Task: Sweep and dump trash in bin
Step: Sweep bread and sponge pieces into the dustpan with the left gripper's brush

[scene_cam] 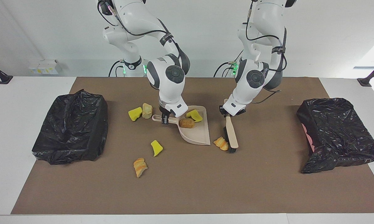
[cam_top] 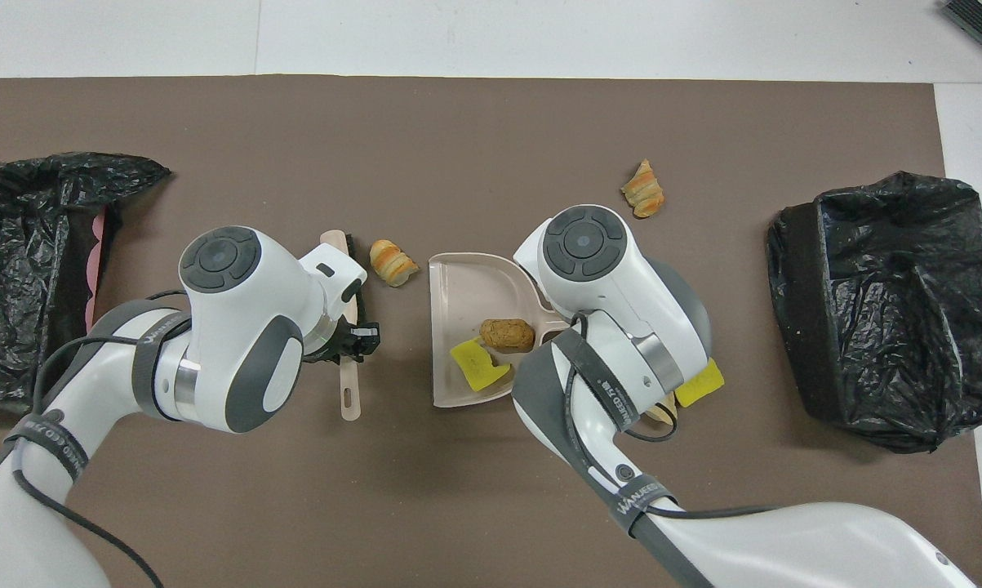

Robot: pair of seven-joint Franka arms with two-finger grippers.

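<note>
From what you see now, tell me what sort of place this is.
Probably a robotics lab: a brown mat on a white table, bag-lined bins at both ends, mock trash scattered around a dustpan.

Seven small chunks of trash, placed by clock face on the facing view, centred on the beige dustpan.

- **In the pan:** brown lump just beside flat yellow wedge.
- **Nine to ten o'clock:** bright yellow chunk just beside pale tan lump.
- **Eight o'clock:** curved yellow wedge; farther out, striped orange lump.
- **Four o'clock:** orange roll just beside the brush.

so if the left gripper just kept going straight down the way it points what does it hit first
The brush: the left gripper points down at its handle, apparently right at it already. Under that lies the brown mat.
</note>
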